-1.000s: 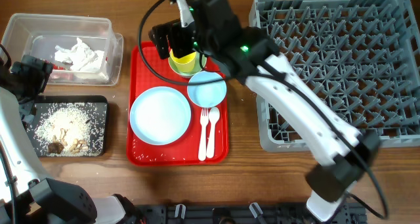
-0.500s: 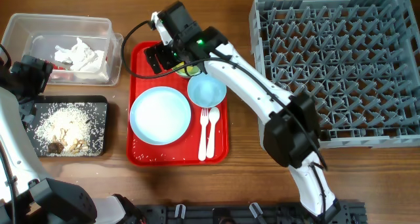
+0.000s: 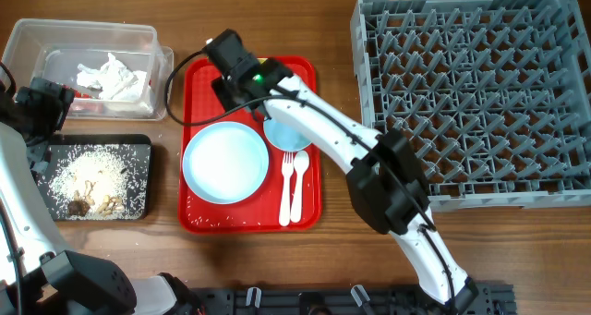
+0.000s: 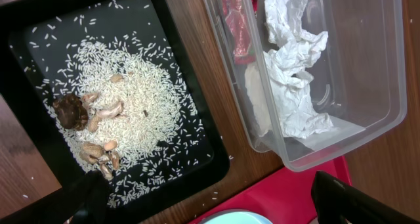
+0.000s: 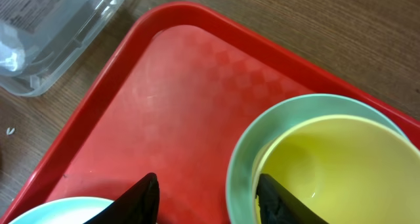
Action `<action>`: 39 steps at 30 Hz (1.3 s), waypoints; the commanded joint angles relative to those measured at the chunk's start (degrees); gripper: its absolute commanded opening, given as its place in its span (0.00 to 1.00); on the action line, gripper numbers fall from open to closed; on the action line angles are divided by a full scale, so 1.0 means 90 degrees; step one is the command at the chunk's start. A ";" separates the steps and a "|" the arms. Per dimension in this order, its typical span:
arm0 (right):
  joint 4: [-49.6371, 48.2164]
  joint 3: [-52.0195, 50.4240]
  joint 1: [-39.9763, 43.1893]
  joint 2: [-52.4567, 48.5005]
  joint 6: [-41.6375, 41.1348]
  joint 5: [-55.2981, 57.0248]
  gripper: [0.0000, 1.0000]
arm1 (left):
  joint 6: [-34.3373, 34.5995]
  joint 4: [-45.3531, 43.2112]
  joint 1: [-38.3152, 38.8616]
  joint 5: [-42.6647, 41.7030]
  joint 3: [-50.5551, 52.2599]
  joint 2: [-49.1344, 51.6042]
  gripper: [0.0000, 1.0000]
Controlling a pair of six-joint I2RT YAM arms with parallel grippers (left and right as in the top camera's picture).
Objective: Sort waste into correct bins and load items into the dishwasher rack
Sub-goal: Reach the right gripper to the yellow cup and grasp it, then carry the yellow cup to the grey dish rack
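Note:
My right gripper [image 5: 207, 179] hangs low over the back of the red tray, jaws open. One finger is inside the small yellow cup [image 5: 341, 165]. The other finger stands outside the pale-green bowl [image 5: 243, 158] that holds the cup, with a gap to its rim. In the overhead view the arm hides both. The light-blue plate [image 3: 225, 163], light-blue bowl [image 3: 288, 135] and white fork and spoon [image 3: 294, 181] lie on the tray. My left gripper [image 4: 203, 184] is open, over the black tray [image 4: 197, 138] of rice and scraps [image 4: 98, 119]. The clear tub [image 4: 367, 119] holds napkins [image 4: 292, 66] and a red wrapper [image 4: 236, 27].
The grey dishwasher rack [image 3: 480, 93] fills the right side of the table. The red serving tray [image 3: 199, 84] sits between it and the two bins on the left. Bare wooden table runs along the front edge.
My right arm has swung down and left to the cup and bowl, and its jaws have narrowed around their rims. The left arm has not moved.

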State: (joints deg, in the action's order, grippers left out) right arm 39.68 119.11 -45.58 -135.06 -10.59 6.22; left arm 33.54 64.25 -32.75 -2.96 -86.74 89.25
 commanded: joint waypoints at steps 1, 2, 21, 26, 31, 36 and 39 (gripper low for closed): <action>-0.0046 0.0131 -0.0206 -0.0228 -0.0056 0.0731 0.50 | -0.0007 -0.0012 -0.0029 -0.0027 -0.0024 -0.0012 1.00; -0.0053 0.0131 -0.0226 -0.0262 -0.0182 0.0925 0.50 | -0.0007 -0.0012 -0.0029 -0.0027 -0.0024 -0.0012 1.00; -0.0022 0.0131 0.0056 -0.0367 -0.0678 0.1134 0.12 | -0.0007 -0.0012 -0.0029 -0.0027 -0.0024 -0.0012 1.00; -0.0168 0.0194 0.0056 -0.0158 -0.0690 0.1132 0.04 | -0.0007 -0.0012 -0.0029 -0.0027 -0.0024 -0.0012 1.00; -0.0158 0.0231 0.0413 0.0843 -0.0724 0.1073 0.04 | -0.0007 -0.0012 -0.0029 -0.0027 -0.0024 -0.0012 1.00; -0.0095 0.0231 0.1520 0.1928 -0.0699 -0.0957 0.05 | -0.0007 -0.0012 -0.0029 -0.0027 -0.0024 -0.0012 1.00; 0.0141 0.0221 0.3062 0.2096 -0.0709 -0.3485 0.04 | -0.0007 -0.0012 -0.0029 -0.0027 -0.0024 -0.0012 1.00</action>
State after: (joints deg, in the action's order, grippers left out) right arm 39.22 120.92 -27.24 -116.46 -16.51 -3.97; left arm 33.54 64.25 -32.75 -2.96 -86.74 89.25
